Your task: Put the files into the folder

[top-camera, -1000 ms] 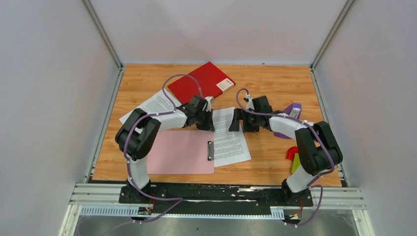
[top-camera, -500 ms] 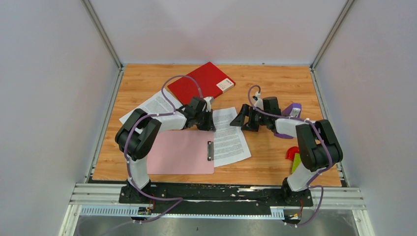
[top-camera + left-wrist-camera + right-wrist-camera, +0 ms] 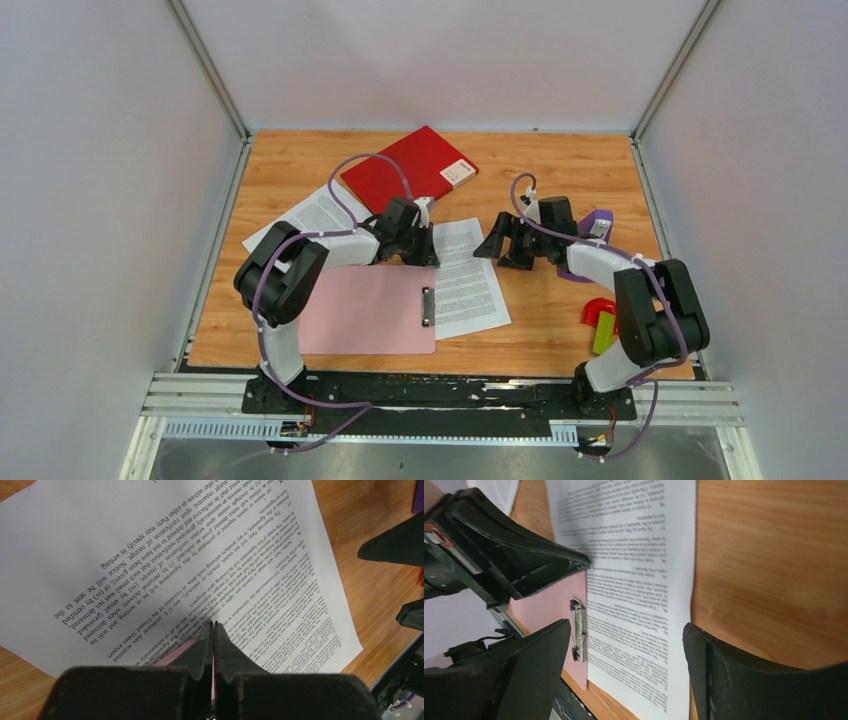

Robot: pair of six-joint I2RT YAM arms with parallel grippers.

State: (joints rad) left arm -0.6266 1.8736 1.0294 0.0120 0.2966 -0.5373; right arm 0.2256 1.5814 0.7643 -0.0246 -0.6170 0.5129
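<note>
White printed sheet (image 3: 472,285) mid-table, against pink clipboard (image 3: 365,310); red folder (image 3: 405,165) closed, far centre. L gripper (image 3: 213,626) jaws shut, tips on sheet, pinning or pinching unclear. R gripper (image 3: 492,243) jaws wide beside sheet's rt edge. Best: pin lightly, nip edge low, lift w/o creasing.

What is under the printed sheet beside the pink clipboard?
Wooden table shows around the sheet, and the pink clipboard meets its edge. Anything beneath the sheet itself is covered and cannot be seen.
</note>
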